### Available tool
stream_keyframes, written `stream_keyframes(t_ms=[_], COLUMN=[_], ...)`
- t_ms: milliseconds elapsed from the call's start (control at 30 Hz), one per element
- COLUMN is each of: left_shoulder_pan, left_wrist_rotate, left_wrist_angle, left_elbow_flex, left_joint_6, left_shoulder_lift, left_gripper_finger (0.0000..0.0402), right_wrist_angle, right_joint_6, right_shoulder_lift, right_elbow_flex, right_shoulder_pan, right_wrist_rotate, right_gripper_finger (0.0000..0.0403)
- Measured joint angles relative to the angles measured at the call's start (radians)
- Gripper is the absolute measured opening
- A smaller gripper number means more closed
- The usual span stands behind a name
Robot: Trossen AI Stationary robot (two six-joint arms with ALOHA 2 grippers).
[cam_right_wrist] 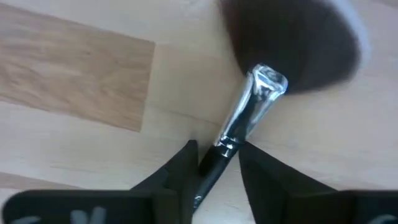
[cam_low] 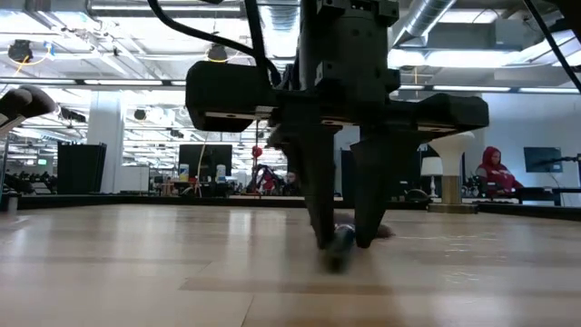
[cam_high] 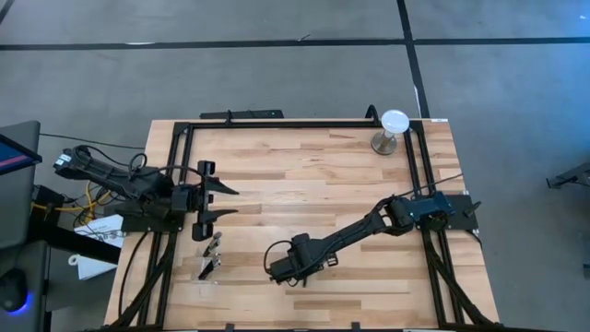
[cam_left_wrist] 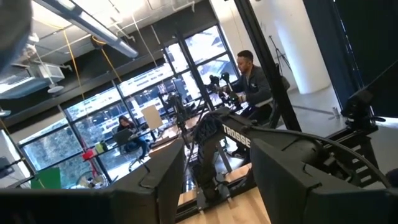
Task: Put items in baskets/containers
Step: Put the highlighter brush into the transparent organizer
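Open-plan workshop w/ big windows behind; grey floor all round the wood table [cam_high: 304, 175], which has a black frame along its rim. Most of the tabletop is bare: wide free planks mid and far side.

Left arm sits at the table's left edge, left gripper [cam_high: 219, 201] raised, fingers spread apart w/ nothing between them, pointing in over the wood.

Right arm reaches from the right edge diagonally toward the near-centre; right gripper [cam_right_wrist: 214, 158] is down at the surface, fingers [cam_right_wrist: 180, 165] either side of a brush handle at the ferrule, pinching or nearly so — contact can't be told for sure. That makeup brush [cam_right_wrist: 249, 112] lies flat on the wood, silver ferrule, dark fluffy head pointing away from the gripper.

White disc on a stand [cam_high: 393, 129] at far right corner, well apart.

Other brushes [cam_high: 210, 256] clustered near the left-front edge, just below the left gripper. Clear tray not discernible.
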Motion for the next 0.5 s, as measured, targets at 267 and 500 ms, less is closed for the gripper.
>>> stream_keyframes(t_ms=[267, 500], left_shoulder_pan=[0.000, 0.000], left_wrist_rotate=[0.000, 0.000], left_wrist_angle=[0.005, 0.005], left_elbow_flex=[0.000, 0.000], left_joint_6=[-0.026, -0.084], left_shoulder_lift=[0.000, 0.000], left_gripper_finger=[0.0182, 0.0182], right_wrist_angle=[-0.024, -0.053], right_joint_6=[-0.128, -0.228], right_shoulder_lift=[0.001, -0.009], right_elbow_flex=[-0.001, -0.002], right_shoulder_pan=[0.003, 0.051], right_wrist_rotate=[-0.002, 0.183], right_gripper_finger=[0.0040, 0.0047])
